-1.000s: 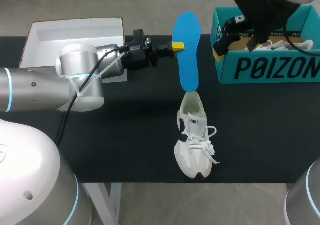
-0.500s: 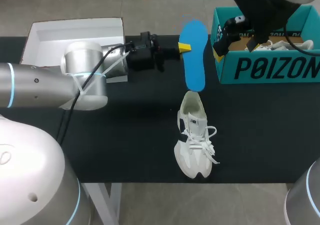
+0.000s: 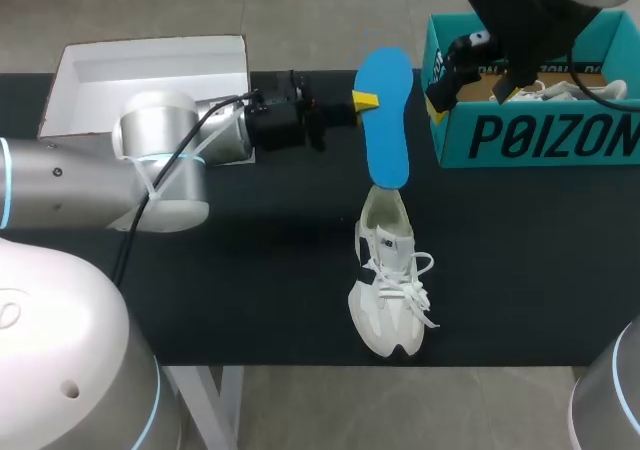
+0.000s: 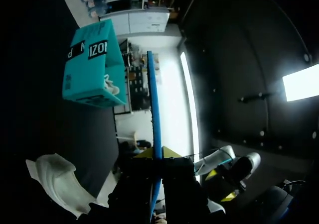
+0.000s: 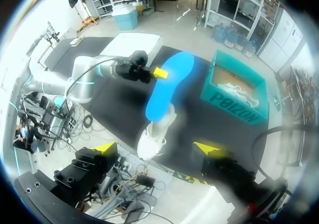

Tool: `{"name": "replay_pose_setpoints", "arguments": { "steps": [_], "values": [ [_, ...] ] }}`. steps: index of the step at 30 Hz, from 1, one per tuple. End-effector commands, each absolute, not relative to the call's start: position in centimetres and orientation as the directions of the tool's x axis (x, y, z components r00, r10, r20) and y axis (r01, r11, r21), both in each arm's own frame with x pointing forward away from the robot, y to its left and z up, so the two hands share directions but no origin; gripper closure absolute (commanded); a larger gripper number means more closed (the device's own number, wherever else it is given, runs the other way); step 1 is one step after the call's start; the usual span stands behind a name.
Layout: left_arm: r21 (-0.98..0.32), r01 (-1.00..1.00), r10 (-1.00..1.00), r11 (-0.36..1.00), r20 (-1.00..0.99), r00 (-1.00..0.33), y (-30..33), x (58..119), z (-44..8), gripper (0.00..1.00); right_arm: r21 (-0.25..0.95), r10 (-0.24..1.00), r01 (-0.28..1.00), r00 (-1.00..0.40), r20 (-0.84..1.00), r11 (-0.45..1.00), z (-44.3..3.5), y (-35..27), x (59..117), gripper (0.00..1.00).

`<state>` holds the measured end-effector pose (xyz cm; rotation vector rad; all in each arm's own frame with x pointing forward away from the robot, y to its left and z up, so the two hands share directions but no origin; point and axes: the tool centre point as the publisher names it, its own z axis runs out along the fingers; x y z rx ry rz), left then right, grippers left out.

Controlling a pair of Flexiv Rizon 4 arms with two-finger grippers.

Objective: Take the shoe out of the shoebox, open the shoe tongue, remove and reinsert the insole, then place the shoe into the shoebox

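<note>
Left end effector (image 3: 362,100) is clamped on the insole (image 3: 385,115), to be turned round before going into the shoe (image 3: 388,280) at 6 o'clock.

Shoe (image 3: 388,280) on table (image 3: 250,270), centre front, toe toward near edge, heel toward far side. Insole (image 3: 384,115) behind heel, raised off table, lower end at heel opening, contact unclear. Insole edge pinched between fingers of left gripper (image 3: 362,99), coming in from left. Shoebox (image 3: 530,130) far right, second shoe (image 3: 560,90) inside. Box lid (image 3: 150,70) far left, behind left arm. Right arm above shoebox's left end
</note>
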<state>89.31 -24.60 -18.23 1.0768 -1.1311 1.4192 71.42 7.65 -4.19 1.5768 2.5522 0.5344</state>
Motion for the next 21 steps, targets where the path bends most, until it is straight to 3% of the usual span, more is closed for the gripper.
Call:
{"name": "replay_pose_setpoints", "arguments": {
  "steps": [1,15,21],
  "values": [
    [-0.107,-0.99,0.16,-0.09,0.98,-0.12,-24.6,88.9,-18.1,1.0,0.338,0.882,0.849,-0.461,0.102,0.405,-4.2,7.8,71.6,0.0],
    [-0.107,-0.99,0.16,-0.09,0.98,-0.12,-24.6,88.9,-18.1,1.0,0.314,0.893,0.848,-0.449,-0.005,0.428,-4.1,11.9,69.9,0.0],
    [-0.107,-0.99,0.16,-0.09,0.98,-0.12,-24.6,88.9,-18.1,1.0,0.351,0.918,0.861,-0.395,0.01,0.367,-4.1,12.6,69.6,0.0]
  ]
}}
